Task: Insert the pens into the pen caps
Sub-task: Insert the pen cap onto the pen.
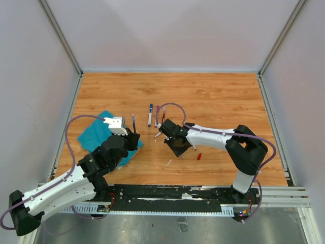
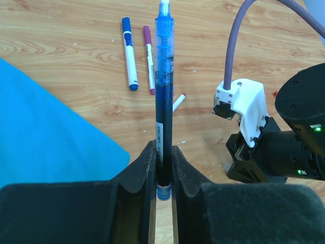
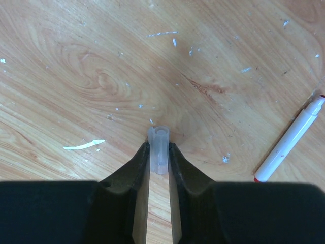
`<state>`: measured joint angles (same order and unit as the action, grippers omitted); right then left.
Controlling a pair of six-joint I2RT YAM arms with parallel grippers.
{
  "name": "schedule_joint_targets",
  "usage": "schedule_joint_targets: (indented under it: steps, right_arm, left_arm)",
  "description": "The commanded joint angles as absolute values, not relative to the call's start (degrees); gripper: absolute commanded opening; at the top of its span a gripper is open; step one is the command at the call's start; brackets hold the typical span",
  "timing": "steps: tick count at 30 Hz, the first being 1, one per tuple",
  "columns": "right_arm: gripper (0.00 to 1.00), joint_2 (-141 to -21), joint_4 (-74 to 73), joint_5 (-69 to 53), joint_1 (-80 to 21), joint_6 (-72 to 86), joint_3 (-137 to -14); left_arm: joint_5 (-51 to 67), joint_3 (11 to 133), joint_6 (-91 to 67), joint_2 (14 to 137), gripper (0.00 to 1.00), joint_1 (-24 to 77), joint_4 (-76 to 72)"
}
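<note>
Left wrist view: my left gripper (image 2: 163,148) is clenched on a blue pen (image 2: 163,86), which runs up the middle of the frame with its tip at the top edge. Right wrist view: my right gripper (image 3: 159,150) grasps a clear cap (image 3: 159,136) at low centre, its open mouth pointing away. I judge this to be the cap-grasping step. Next I must bring tip and mouth onto one line, then press them together gently. Other pens (image 2: 129,53) lie upper left on the table (image 2: 244,30).
</note>
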<state>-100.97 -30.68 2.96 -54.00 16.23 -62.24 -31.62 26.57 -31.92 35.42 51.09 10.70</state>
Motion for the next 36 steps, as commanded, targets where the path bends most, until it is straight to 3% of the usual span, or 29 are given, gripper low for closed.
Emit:
schedule_joint_targets:
  steps: [1, 7, 9, 11, 13, 22, 36]
  right_arm:
    - [0.15, -105.51, -34.96, 3.81, -53.54, 16.54, -59.65]
    - [0.03, -100.40, -33.83, 5.94, -52.90, 14.92, -57.93]
    - [0.01, -97.55, -32.44, 4.90, -52.04, 14.33, -56.81]
    - [0.01, -94.30, -30.60, 3.24, -51.17, 14.16, -55.27]
    - [0.01, -90.08, -28.69, 2.70, -50.68, 14.22, -53.70]
    - [0.01, -72.49, -15.60, 1.29, -47.71, 18.14, -45.62]
    - [0.01, -57.64, 9.62, -13.17, -35.04, 35.87, -30.03]
  left_arm:
    - [-32.00, 28.16, -31.42, 35.62, 0.00, 51.37, 7.89]
    - [-29.80, 28.41, -31.61, 36.75, 0.01, 51.33, 6.59]
    - [-28.54, 28.03, -31.15, 37.05, 0.06, 51.33, 4.92]
    - [-26.89, 27.59, -30.18, 37.37, 0.07, 51.33, 3.09]
    - [-25.02, 27.35, -29.22, 37.90, 0.01, 51.33, 1.71]
    - [-13.38, 26.31, -25.10, 45.07, 0.01, 51.35, -4.97]
    - [-12.02, 29.90, -26.68, 58.35, 0.00, 58.54, -14.14]
